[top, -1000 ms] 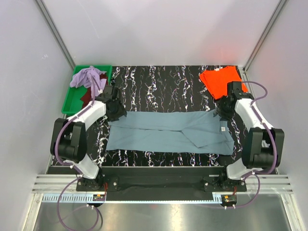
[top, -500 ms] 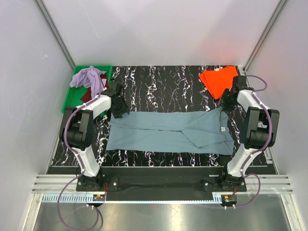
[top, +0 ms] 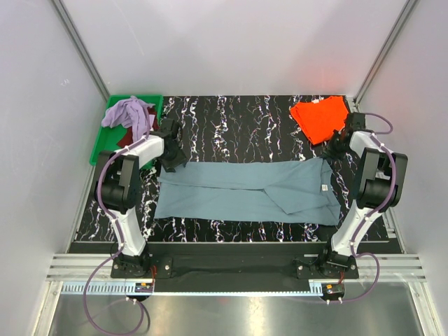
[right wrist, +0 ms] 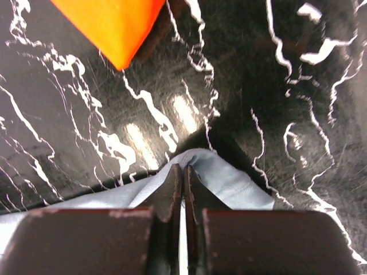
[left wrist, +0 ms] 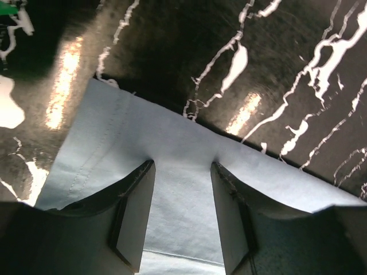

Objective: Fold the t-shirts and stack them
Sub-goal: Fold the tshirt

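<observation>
A dusty blue-grey t-shirt (top: 245, 190) lies spread across the middle of the black marbled table. My left gripper (top: 171, 154) is at its far left corner. In the left wrist view that gripper (left wrist: 182, 166) is open, fingers pressed down on the blue cloth (left wrist: 114, 137) just inside its edge. My right gripper (top: 332, 151) is at the far right corner, and in the right wrist view it (right wrist: 183, 168) is shut on a raised pinch of blue cloth (right wrist: 241, 186). A folded orange t-shirt (top: 320, 117) lies at the back right. Lavender (top: 128, 112) and maroon (top: 127, 140) t-shirts sit in the tray.
A green plastic tray (top: 100, 150) stands at the back left, close to my left arm. White enclosure walls (top: 231, 49) ring the table. The orange t-shirt's corner (right wrist: 114, 23) lies just beyond my right gripper.
My right gripper has shut on the t-shirt's far right corner. Both arms have lowered and stretched toward the far corners.
</observation>
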Action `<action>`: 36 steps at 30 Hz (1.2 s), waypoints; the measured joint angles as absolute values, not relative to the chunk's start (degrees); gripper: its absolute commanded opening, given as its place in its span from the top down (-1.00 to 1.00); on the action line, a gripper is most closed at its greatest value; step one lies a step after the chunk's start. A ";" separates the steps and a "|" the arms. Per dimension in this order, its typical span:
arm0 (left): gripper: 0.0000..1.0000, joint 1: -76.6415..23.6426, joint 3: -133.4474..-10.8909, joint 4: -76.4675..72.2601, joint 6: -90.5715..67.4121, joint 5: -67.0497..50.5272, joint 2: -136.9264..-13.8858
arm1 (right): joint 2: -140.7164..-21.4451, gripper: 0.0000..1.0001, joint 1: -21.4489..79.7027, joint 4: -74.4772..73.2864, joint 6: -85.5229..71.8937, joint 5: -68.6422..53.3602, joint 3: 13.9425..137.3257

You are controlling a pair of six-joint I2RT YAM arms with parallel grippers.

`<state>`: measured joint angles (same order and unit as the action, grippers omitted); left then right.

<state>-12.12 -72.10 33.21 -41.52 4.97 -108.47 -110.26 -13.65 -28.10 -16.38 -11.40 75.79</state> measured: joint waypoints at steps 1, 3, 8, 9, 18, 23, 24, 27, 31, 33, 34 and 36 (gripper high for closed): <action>-0.01 -12.10 -72.18 33.39 -41.95 5.48 -108.51 | -110.26 1.00 -13.72 -27.59 -16.43 -11.16 75.66; -0.01 -12.05 -72.18 33.58 -42.61 6.70 -108.51 | -109.97 1.00 -14.00 -24.91 -16.75 -10.07 74.08; -0.01 -11.46 -72.23 33.95 -44.53 7.92 -108.53 | -109.36 1.00 -14.70 -18.00 -18.33 -9.54 68.45; -0.01 -11.31 -72.36 34.06 -44.77 7.99 -108.66 | -109.23 1.00 -14.70 -16.69 -18.76 -9.63 67.68; -0.01 -11.05 -75.02 36.07 -45.69 8.45 -110.50 | -109.03 1.00 -14.68 -11.38 -20.60 -8.71 67.29; -0.04 -11.05 -75.05 36.05 -45.63 8.14 -110.34 | -108.73 0.58 -14.68 -12.14 -22.04 -8.62 67.37; -0.06 -11.03 -75.05 36.03 -45.43 7.90 -110.21 | -108.47 0.38 -14.68 -13.19 -22.41 -8.40 67.77; -0.17 -11.03 -75.05 36.25 -44.42 7.62 -109.27 | -107.44 0.21 -14.70 -18.98 -23.22 -6.33 71.02; -0.23 -11.42 -75.05 36.77 -42.04 7.35 -104.88 | -105.54 0.17 -14.70 -31.35 -25.17 -0.16 79.68; -0.23 -12.03 -75.22 36.88 -40.53 6.87 -101.56 | -103.55 0.17 -14.74 -36.67 -26.72 3.14 82.11; -0.23 -12.62 -75.44 36.84 -39.83 6.26 -100.03 | -102.48 0.21 -14.74 -38.68 -27.42 4.16 82.28; -0.22 -14.57 -75.83 36.18 -38.92 4.01 -97.47 | -98.70 0.25 -14.81 -43.09 -29.87 5.41 80.51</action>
